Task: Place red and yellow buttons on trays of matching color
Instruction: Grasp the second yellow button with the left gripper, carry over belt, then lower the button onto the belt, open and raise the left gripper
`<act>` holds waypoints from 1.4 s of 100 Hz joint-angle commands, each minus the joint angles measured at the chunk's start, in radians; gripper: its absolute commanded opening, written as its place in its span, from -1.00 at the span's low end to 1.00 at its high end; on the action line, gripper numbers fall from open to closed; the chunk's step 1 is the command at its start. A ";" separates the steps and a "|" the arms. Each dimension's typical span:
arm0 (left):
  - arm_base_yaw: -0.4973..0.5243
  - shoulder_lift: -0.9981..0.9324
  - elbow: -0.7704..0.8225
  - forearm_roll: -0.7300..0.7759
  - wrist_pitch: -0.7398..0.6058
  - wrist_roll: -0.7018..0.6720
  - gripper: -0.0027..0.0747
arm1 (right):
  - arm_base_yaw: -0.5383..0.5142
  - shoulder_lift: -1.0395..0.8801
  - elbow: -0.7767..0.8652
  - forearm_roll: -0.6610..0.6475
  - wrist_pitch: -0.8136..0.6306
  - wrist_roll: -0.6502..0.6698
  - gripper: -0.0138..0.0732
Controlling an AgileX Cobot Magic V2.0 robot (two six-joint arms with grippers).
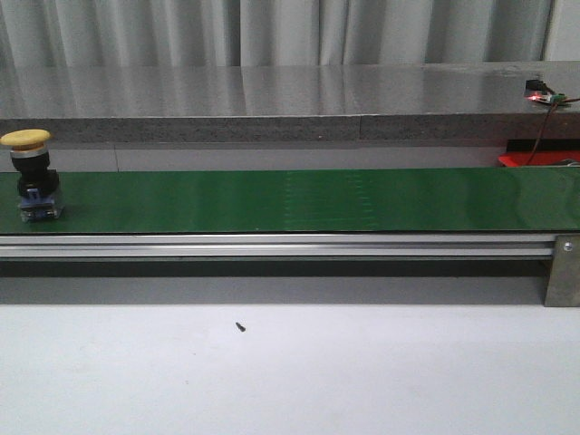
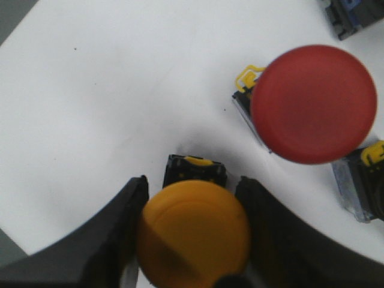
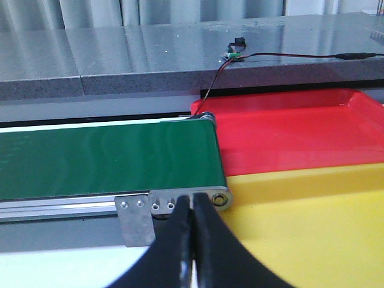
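In the left wrist view my left gripper point(image 2: 192, 187) is over a white surface. Its black fingers point(image 2: 114, 240) press both sides of a yellow button point(image 2: 192, 234), whose black base shows just beyond the cap. A red button point(image 2: 313, 103) stands close by on the same surface. A second yellow button point(image 1: 27, 172) stands upright at the far left of the green belt point(image 1: 299, 199). My right gripper point(image 3: 193, 201) is shut and empty, in front of the belt's end, beside the yellow tray point(image 3: 312, 234) and the red tray point(image 3: 288, 132). Neither gripper shows in the front view.
Two more button bases lie near the red button, one with a yellow clip point(image 2: 363, 183) and one grey-blue point(image 2: 354, 15). A grey counter point(image 1: 272, 100) with a small wired board point(image 1: 544, 92) runs behind the belt. A metal bracket point(image 1: 562, 270) holds the belt's right end.
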 commanded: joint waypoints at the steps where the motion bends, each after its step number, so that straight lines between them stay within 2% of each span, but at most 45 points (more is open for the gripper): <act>1: 0.001 -0.099 -0.024 0.006 0.010 -0.005 -0.61 | -0.001 -0.017 -0.019 -0.009 -0.080 -0.002 -0.84; 14: 0.001 -0.185 -0.026 0.040 0.071 -0.005 -0.61 | -0.001 -0.017 -0.019 -0.009 -0.080 -0.002 -0.84; 26: -0.007 -0.274 -0.026 -0.013 0.085 -0.003 -0.61 | -0.001 -0.017 -0.019 -0.009 -0.080 -0.002 -0.84; 43: -0.099 -0.344 -0.055 -0.041 0.120 0.030 -0.61 | -0.001 -0.017 -0.019 -0.009 -0.080 -0.002 -0.84; 57: -0.206 -0.339 -0.109 -0.053 0.165 0.030 -0.61 | -0.001 -0.017 -0.019 -0.009 -0.080 -0.002 -0.84; 83: -0.346 -0.290 -0.139 -0.095 0.130 0.030 -0.61 | -0.001 -0.017 -0.019 -0.009 -0.080 -0.002 -0.84; 115: -0.373 -0.179 -0.146 -0.133 0.112 0.030 -0.59 | -0.001 -0.017 -0.019 -0.009 -0.080 -0.002 -0.84; 125: -0.373 -0.164 -0.146 -0.136 0.110 0.030 -0.45 | -0.001 -0.017 -0.019 -0.009 -0.080 -0.002 -0.84; 140: -0.373 -0.160 -0.146 -0.140 0.108 0.037 0.06 | -0.001 -0.017 -0.019 -0.009 -0.080 -0.002 -0.84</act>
